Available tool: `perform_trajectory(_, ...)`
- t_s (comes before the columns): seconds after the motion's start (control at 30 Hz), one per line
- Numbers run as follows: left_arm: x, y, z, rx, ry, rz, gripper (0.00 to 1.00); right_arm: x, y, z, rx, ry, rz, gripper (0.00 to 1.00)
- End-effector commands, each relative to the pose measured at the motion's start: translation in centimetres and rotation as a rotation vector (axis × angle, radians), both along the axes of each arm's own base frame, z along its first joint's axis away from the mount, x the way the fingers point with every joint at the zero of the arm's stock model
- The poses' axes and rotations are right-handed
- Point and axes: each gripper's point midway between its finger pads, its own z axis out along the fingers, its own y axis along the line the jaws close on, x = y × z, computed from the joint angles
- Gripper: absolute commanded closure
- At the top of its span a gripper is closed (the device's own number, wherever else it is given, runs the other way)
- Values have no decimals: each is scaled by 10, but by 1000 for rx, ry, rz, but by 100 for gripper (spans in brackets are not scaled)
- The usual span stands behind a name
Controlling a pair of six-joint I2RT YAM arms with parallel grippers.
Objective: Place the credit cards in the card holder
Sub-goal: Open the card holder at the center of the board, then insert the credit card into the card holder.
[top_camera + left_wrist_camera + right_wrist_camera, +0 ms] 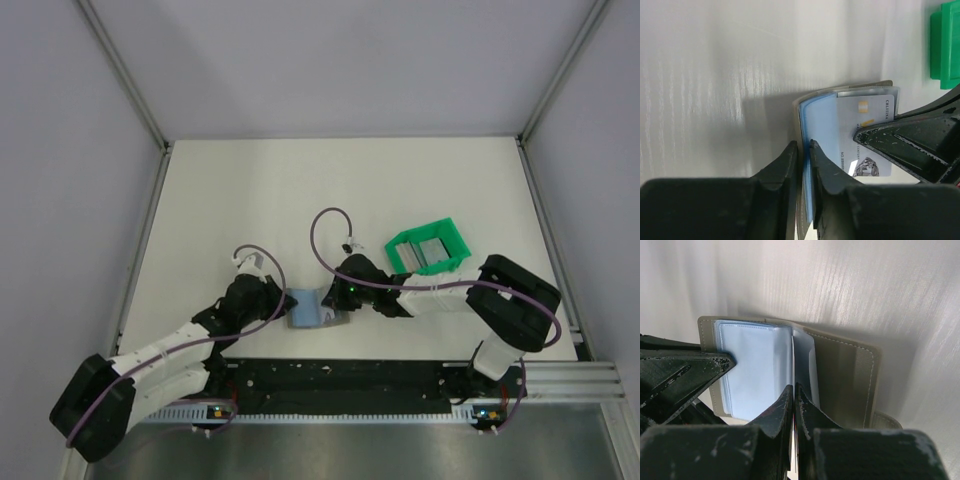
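Blue-grey holder (303, 312), lower centre of the top view, lies open. Left gripper (804, 146) pinches its sleeve edge. Right gripper (793, 389) pinches a card (847, 117), seemingly part-pocketed. Step: insertion; next, slide it fully home. Further cards (432, 253) sit in the green tray (398, 248).

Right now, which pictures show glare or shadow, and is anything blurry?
Top external: soft even light, little shadow on the table. Left wrist: streaky sheen on the table, shadow left of the card holder, credit card print legible. Right wrist: clear sleeves glow pale, shadow right of the card holder.
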Motion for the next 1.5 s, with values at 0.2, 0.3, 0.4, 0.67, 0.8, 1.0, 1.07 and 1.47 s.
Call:
perform_trajectory(0.2,4,10,-8,61,13,43,96,6,5,16,58,-36,4,100)
perform_trajectory(0.3,4,9,-14,67,27,38,99,8,7,16,71,-37,-2,100)
perform_trajectory(0.4,4,9,-17,69,36,37,99,3,7,14,98,0,10,100)
perform_trajectory(0.67,6,7,-20,59,38,46,87,9,-1,17,122,-1,-20,100)
perform_trajectory(0.8,7,8,-19,54,40,59,84,13,-10,28,107,-48,-39,100)
perform_trajectory(1.0,9,7,-19,50,39,67,79,19,-15,42,107,-100,-60,100)
perform_trajectory(1.07,9,6,-17,44,36,67,78,18,-8,41,131,-89,-42,100)
perform_trajectory(1.47,9,8,-16,49,32,70,76,9,11,19,179,-14,15,100)
